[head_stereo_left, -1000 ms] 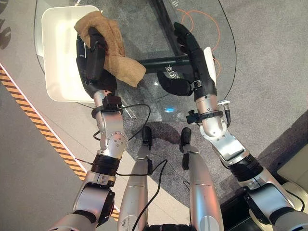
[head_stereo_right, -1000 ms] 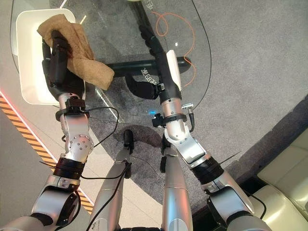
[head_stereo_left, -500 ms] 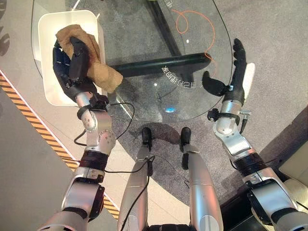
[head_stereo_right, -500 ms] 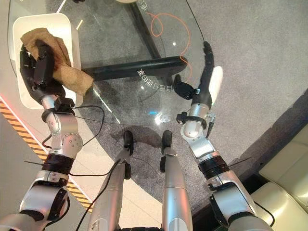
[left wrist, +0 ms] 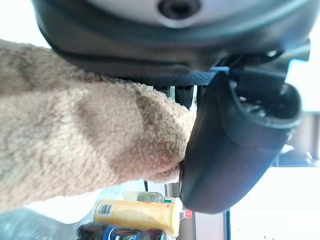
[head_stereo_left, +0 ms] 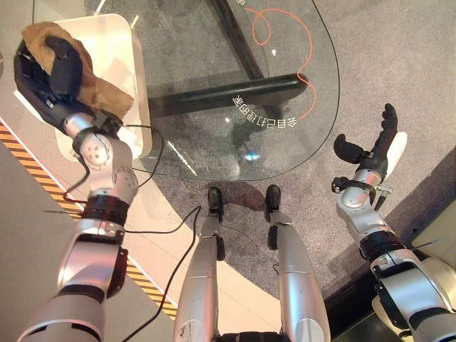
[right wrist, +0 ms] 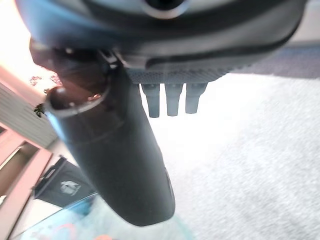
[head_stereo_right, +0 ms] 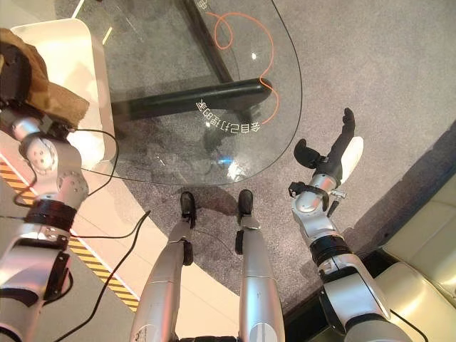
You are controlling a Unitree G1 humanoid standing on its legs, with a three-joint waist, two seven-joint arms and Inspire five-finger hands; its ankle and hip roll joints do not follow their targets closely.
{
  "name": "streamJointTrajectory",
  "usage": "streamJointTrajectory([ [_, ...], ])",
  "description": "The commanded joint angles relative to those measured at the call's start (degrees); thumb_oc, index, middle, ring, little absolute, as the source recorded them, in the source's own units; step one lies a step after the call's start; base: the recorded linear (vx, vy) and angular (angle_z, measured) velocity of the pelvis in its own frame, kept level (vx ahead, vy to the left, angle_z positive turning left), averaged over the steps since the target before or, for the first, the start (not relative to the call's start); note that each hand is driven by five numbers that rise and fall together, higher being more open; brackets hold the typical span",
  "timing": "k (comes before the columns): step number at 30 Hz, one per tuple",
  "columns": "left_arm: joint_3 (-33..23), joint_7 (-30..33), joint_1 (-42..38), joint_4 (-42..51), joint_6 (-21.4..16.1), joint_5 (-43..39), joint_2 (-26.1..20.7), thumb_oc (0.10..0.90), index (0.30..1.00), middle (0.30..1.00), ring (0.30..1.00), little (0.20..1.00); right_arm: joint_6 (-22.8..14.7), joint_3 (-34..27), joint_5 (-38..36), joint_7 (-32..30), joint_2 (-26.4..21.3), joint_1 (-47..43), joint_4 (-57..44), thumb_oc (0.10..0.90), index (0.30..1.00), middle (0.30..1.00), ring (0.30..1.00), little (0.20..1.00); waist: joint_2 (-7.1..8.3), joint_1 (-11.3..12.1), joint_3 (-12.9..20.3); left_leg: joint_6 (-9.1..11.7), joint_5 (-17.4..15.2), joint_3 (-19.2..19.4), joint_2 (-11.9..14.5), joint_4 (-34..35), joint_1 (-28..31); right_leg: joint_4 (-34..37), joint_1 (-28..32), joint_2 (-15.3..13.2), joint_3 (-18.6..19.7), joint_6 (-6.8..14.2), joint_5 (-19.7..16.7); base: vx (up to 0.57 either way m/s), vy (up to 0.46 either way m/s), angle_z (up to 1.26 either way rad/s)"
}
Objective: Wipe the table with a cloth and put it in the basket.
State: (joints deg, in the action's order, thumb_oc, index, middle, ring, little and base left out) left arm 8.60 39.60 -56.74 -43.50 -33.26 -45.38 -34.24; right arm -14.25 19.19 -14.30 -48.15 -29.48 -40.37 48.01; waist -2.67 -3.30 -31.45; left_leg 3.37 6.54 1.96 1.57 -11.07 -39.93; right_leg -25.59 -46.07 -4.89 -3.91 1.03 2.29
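Left eye view: my left robot hand point(head_stereo_left: 44, 68), still curled round the cloth point(head_stereo_left: 92, 84), has swung to ten o'clock over the basket point(head_stereo_left: 121, 50); right robot hand point(head_stereo_left: 374, 146), fingers straight, has left the worktop point(head_stereo_left: 214, 85). Release next, I judge.

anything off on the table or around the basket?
An orange line loops across the glass table, printed and harmless. Otherwise normal: the left hand grips the brown cloth over the white basket; the right hand is open beside the table.

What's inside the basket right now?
The white basket shows a bare white floor. The left hand holds the brown cloth over its left side, hiding what lies beneath.
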Motion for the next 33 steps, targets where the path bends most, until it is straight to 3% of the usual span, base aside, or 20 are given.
streamJointTrajectory([
  [1,-0.53,2.47,-8.53,-0.46,-5.45,6.2,-8.19,0.1,0.3,0.3,0.3,0.2,-4.82,-0.1,-2.28,-1.79,-3.16,-0.89,1.06,0.8,0.9,0.9,0.9,0.9,-0.36,-0.6,1.65,-0.23,-7.21,2.52,-2.1,-6.39,-0.16,1.73,2.91,2.49,-1.71,0.17,4.0,0.0,0.0,0.0],
  [14,3.12,6.72,-10.71,-4.04,-3.33,10.53,-7.42,0.1,0.3,0.3,0.3,0.2,-4.95,-1.04,-3.17,0.9,-2.08,-3.42,13.44,0.8,0.9,0.9,0.9,0.9,-1.19,0.3,1.65,-0.41,-7.56,1.65,-2.81,-6.91,-0.82,0.74,2.14,2.38,-2.39,0.38,4.23,0.01,-0.002,0.01],
  [33,5.01,9.21,-12.13,-9.95,5.35,16.32,-10.33,0.1,0.3,0.3,0.3,0.2,-4.92,-1.68,-3.31,1.94,-3.2,-2.76,13.79,0.8,0.9,0.9,0.9,0.9,-0.91,0.03,1.65,-0.63,-7.49,1.81,-2.51,-7.73,-2.27,-0.24,0.44,2.29,-2.6,0.46,4.03,0.0,0.0,0.0],
])
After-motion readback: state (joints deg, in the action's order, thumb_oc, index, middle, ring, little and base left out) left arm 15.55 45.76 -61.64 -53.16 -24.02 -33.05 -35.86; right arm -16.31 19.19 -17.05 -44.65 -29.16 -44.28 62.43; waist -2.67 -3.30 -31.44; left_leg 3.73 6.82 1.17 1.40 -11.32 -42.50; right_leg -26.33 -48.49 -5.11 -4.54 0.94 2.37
